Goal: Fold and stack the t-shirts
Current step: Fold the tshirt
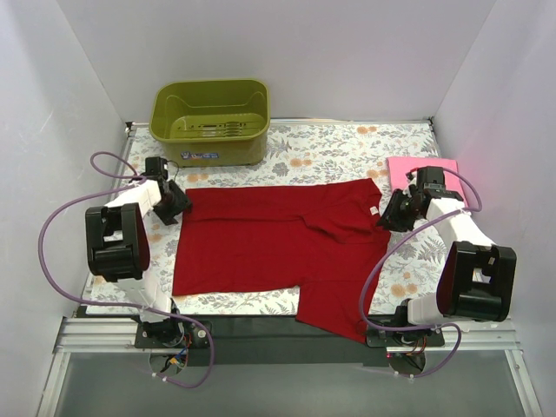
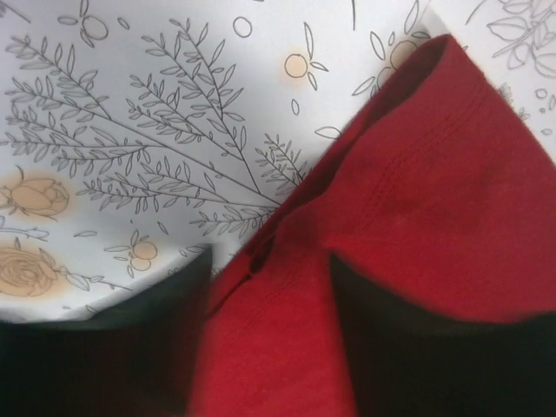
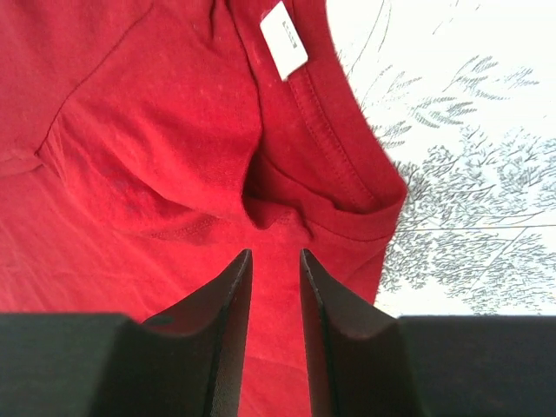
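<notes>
The deep red t-shirt (image 1: 278,243) lies spread across the flowered table cloth, one sleeve folded in and the other hanging over the near edge. My left gripper (image 1: 178,207) is at its far left corner. In the left wrist view red cloth (image 2: 269,347) fills the gap between the dark fingers (image 2: 130,356). My right gripper (image 1: 393,214) is at the shirt's right edge by the collar and white label (image 3: 284,38). Its fingers (image 3: 221,321) stand narrowly apart with red cloth between them, puckered just ahead. The light pink t-shirt (image 1: 415,167) lies folded at the back right.
An olive-green plastic tub (image 1: 210,120) stands at the back left. White walls close in the table on three sides. The metal rail with the arm bases (image 1: 278,334) runs along the near edge. Purple cables loop beside each arm.
</notes>
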Controlling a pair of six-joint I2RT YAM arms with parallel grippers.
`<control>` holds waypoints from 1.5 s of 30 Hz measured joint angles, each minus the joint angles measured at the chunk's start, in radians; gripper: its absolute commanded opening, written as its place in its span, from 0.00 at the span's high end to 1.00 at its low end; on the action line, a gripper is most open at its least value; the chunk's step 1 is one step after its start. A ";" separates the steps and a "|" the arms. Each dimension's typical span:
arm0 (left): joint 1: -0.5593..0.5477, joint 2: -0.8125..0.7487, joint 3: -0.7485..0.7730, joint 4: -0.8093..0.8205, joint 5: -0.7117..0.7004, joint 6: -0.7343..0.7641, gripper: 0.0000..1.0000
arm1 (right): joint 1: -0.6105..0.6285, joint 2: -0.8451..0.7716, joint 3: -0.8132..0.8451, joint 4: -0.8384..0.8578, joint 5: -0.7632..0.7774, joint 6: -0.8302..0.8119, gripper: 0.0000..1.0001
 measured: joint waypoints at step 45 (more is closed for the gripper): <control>-0.036 0.109 0.024 0.317 0.072 -0.257 0.60 | -0.023 0.571 0.353 0.498 -0.075 0.072 0.79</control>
